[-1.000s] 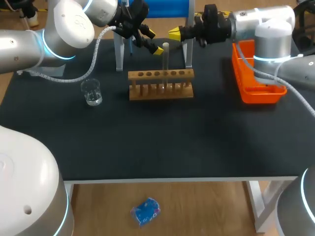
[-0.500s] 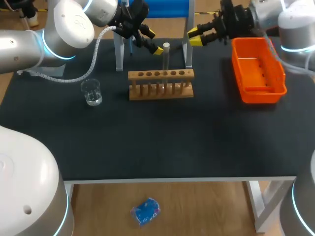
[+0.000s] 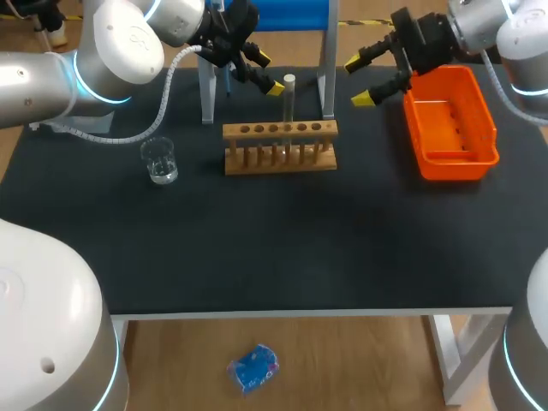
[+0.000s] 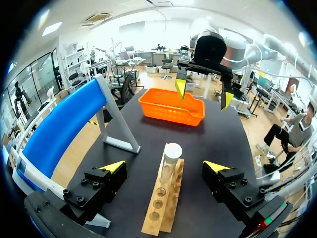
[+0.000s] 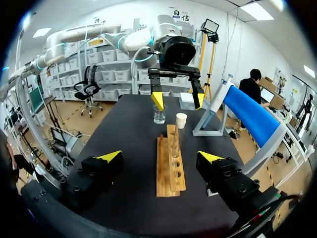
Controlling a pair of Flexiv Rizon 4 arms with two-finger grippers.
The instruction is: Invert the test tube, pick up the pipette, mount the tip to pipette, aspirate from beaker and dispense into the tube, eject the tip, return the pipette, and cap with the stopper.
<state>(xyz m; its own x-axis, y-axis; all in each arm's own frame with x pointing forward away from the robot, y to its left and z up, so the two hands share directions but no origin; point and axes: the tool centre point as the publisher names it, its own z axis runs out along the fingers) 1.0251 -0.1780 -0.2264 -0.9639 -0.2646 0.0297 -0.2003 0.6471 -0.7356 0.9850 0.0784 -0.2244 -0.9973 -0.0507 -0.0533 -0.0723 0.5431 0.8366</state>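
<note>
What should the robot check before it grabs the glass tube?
1. Test tube stands upright in the wooden rack: ok.
2. Left gripper is open, wide enough for the tube: ok.
3. The tube sits ahead of the left gripper, in line with the gap between its fingers, touching neither: ok.
4. Right gripper is open and off to the side by the orange basket, out of the way: ok.
5. Which end of the tube is the open one: cannot tell.
6. Beaker has liquid for later: cannot tell.
</note>
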